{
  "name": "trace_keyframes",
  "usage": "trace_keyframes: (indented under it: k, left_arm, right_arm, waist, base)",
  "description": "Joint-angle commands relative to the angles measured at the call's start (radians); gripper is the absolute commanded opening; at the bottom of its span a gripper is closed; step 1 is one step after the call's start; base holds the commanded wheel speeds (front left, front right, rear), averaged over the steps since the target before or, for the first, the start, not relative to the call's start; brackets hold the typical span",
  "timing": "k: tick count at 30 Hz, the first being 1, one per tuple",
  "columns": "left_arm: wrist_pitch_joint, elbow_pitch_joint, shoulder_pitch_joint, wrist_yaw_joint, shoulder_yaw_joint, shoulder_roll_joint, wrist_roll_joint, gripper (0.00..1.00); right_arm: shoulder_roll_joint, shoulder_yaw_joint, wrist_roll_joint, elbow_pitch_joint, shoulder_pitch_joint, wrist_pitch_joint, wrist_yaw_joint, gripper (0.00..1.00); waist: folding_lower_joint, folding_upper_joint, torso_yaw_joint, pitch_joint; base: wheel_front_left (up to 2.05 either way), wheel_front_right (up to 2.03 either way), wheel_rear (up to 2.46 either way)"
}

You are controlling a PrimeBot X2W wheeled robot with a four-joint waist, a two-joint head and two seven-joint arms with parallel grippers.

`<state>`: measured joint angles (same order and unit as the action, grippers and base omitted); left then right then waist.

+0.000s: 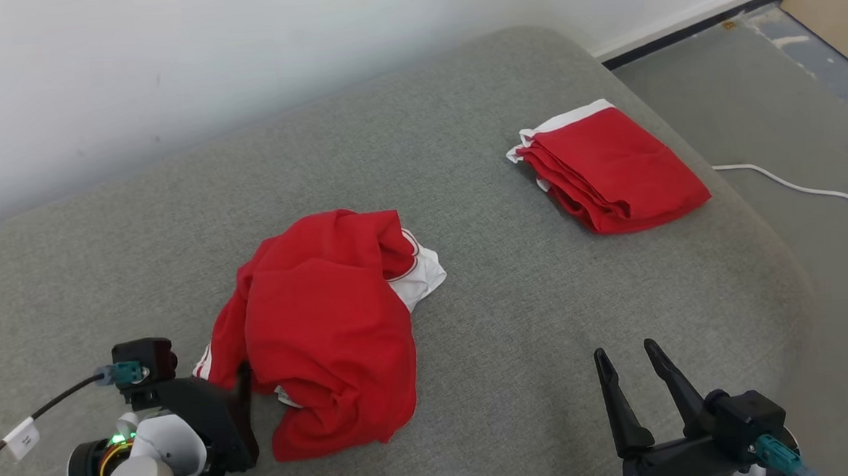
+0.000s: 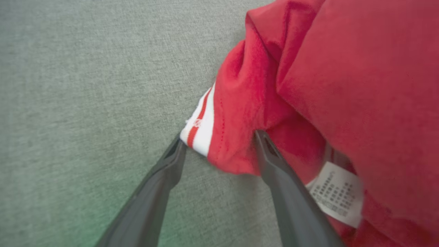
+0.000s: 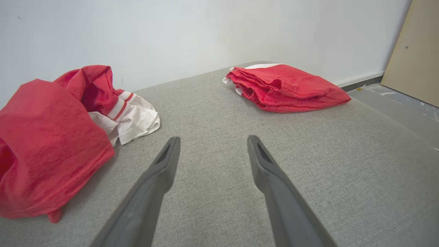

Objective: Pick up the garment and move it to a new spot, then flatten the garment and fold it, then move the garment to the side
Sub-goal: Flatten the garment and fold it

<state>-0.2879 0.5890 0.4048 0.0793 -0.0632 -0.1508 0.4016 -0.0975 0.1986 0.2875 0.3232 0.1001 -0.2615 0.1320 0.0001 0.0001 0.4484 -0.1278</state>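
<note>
Garment (image 2: 308, 68) hem inside left tool (image 2: 220, 137) — spread, ungripped, right tool (image 3: 212, 140) spread too, clear of it

- Sparse indoor room, more test space than home
- Wide grey woven-fabric upholstered cushion (image 1: 544, 319) with a rounded corner, set against a plain white wall (image 1: 169, 77)
- Black skirting strip (image 1: 682, 32) along the wall's foot, above a grey floor (image 1: 788, 124) with scuffed paint patches
- Loose thin white cable (image 1: 799, 188) on that floor; flat tan board (image 1: 840, 6) at the corner
</note>
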Motion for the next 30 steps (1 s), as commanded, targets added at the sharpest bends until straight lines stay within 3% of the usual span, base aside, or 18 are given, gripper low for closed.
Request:
trace_keyframes:
  k: [1,3,4,5,6,10,20,30]
  left_arm:
    - [-0.016,0.005,0.008,-0.005,-0.005,-0.004,-0.002,1.00]
    - [-0.032,0.006,0.008,-0.016,-0.012,-0.005,-0.008,1.00]
    - [-0.040,0.006,0.010,-0.020,-0.015,-0.005,-0.012,0.94]
    - [-0.036,0.000,0.012,-0.024,-0.018,-0.006,-0.017,0.39]
    - [-0.027,-0.009,0.017,-0.025,-0.018,-0.006,-0.019,0.00]
    - [0.065,-0.052,0.044,-0.051,-0.007,-0.015,-0.035,0.00]
    - [0.295,-0.180,0.160,-0.031,-0.051,0.016,-0.087,0.00]
    - [0.368,-0.287,0.314,0.007,-0.163,0.067,-0.110,0.00]
  right_arm:
    - [0.006,0.001,-0.008,-0.004,0.006,-0.004,-0.002,1.00]
    - [0.009,0.001,-0.009,-0.006,0.011,-0.004,-0.002,1.00]
    - [0.010,0.001,-0.009,-0.007,0.013,-0.004,-0.002,1.00]
    - [0.011,0.000,-0.009,-0.008,0.013,-0.004,-0.002,1.00]
    - [0.012,0.000,-0.009,-0.009,0.014,-0.004,-0.002,1.00]
    - [0.013,-0.004,-0.010,-0.011,0.014,-0.004,-0.002,1.00]
    - [0.005,0.002,-0.017,0.000,0.007,-0.004,-0.002,1.00]
    - [-0.006,0.014,-0.013,0.013,-0.007,-0.004,-0.002,1.00]
  waist:
    - [-0.0001,-0.0001,0.010,-0.009]
    - [-0.0001,-0.0001,0.011,-0.010]
    - [-0.0001,-0.0001,0.011,-0.011]
    - [-0.0001,-0.0001,0.010,-0.012]
    - [-0.0001,-0.0001,0.010,-0.012]
    - [-0.0001,-0.0001,0.004,-0.015]
    - [-0.0001,-0.0001,-0.017,0.022]
    - [-0.0001,-0.0001,-0.022,0.070]
  base:
    - [0.00,0.00,0.00]
    - [0.00,0.00,0.00]
    - [0.00,0.00,0.00]
    - [0.00,0.00,0.00]
    - [0.00,0.00,0.00]
    - [0.00,0.00,0.00]
    - [0.00,0.00,0.00]
    - [0.00,0.00,0.00]
